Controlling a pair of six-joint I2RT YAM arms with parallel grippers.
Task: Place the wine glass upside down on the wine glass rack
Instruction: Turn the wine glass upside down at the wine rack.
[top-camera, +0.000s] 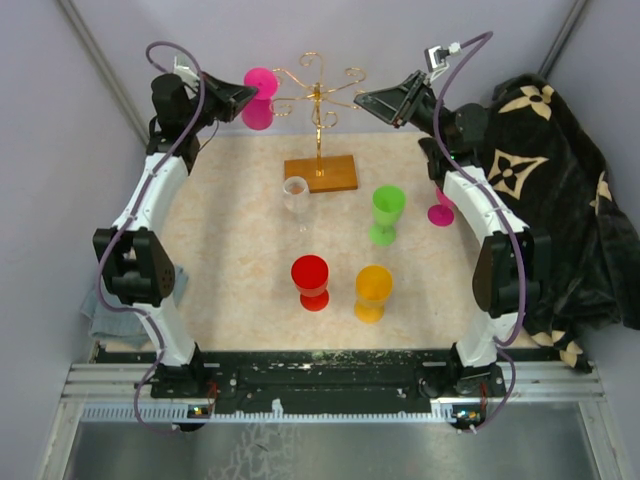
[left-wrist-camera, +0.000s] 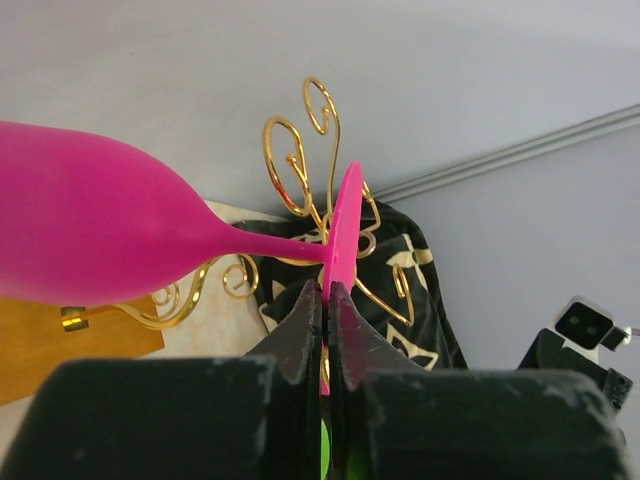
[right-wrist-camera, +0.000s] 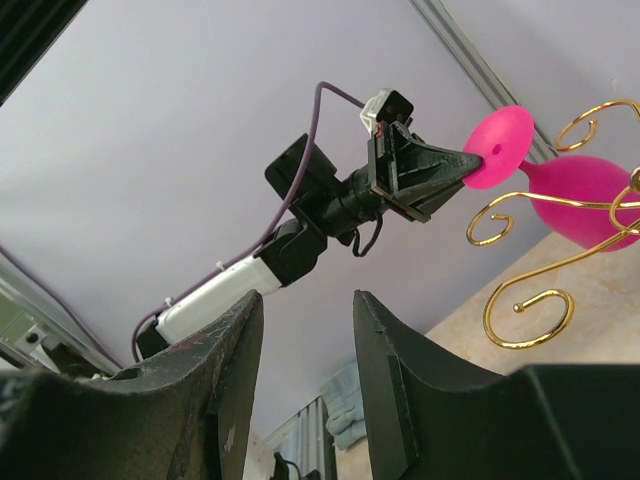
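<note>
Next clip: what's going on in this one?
The left gripper is shut on the foot of the pink wine glass, holding it raised at the left scroll arms of the wine glass rack, foot up and bowl lower. Whether the stem sits in a hook is unclear. The right gripper hangs open and empty at the rack's right. A clear glass, green glass, red glass and orange glass stand on the table.

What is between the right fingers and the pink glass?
The gold wire arms of the rack. The top view shows them filling the gap between the right fingers and the pink glass.
</note>
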